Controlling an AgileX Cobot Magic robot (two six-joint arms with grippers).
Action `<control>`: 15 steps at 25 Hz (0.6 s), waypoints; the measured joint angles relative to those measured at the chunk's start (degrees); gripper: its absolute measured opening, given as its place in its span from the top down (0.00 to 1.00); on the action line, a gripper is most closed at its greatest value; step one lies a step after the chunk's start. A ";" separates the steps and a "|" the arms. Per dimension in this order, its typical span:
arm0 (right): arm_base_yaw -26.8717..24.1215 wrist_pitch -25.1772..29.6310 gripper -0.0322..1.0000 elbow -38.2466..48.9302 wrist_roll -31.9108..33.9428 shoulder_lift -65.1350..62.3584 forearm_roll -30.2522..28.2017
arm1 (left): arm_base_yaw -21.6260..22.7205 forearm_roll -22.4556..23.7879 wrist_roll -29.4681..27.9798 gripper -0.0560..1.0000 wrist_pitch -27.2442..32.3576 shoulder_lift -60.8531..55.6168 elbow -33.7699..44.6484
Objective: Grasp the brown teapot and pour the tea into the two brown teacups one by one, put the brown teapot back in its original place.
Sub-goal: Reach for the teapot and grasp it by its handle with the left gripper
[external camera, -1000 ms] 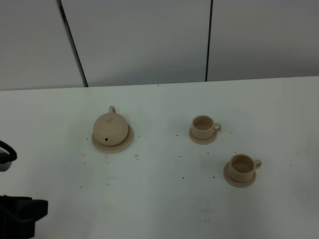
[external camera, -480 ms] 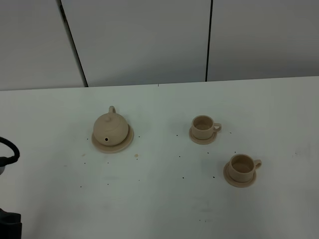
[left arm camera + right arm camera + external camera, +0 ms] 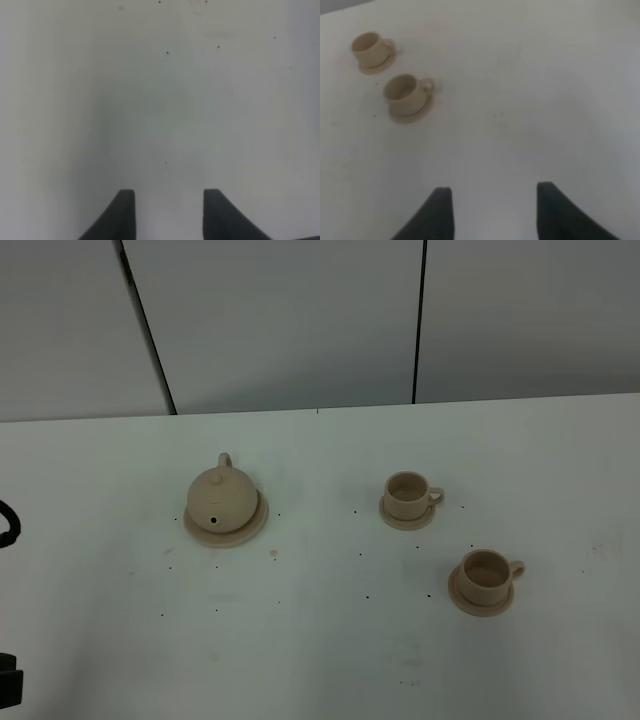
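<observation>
The brown teapot (image 3: 222, 496) sits upright on its wide saucer (image 3: 250, 528), left of centre on the white table, spout toward the front. One teacup (image 3: 408, 494) on a saucer stands right of centre, the second teacup (image 3: 485, 576) on a saucer nearer the front right. Both cups also show in the right wrist view, the far cup (image 3: 369, 48) and the nearer cup (image 3: 405, 93). My left gripper (image 3: 169, 212) is open over bare table. My right gripper (image 3: 491, 212) is open, well away from the cups. Neither gripper holds anything.
The white table (image 3: 320, 640) carries small dark specks. A grey panelled wall (image 3: 290, 320) stands behind its back edge. A dark part of the left arm (image 3: 8, 525) shows at the left edge of the high view.
The left arm's dark parts at the lower left of the high view have pulled back toward the frame's edge. The teapot and cups have not moved.
</observation>
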 joint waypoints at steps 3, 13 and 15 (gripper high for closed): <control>0.00 0.00 0.60 0.00 0.45 0.00 -0.46 | 0.00 0.37 -0.08 0.58 0.04 0.00 -0.12; 0.00 -0.04 0.60 0.00 0.53 0.00 -0.63 | 0.00 7.88 -6.05 0.58 0.47 0.00 -0.12; 0.00 -0.04 0.60 0.00 0.53 0.00 -0.63 | 0.00 8.11 -6.29 0.58 0.47 0.00 -0.12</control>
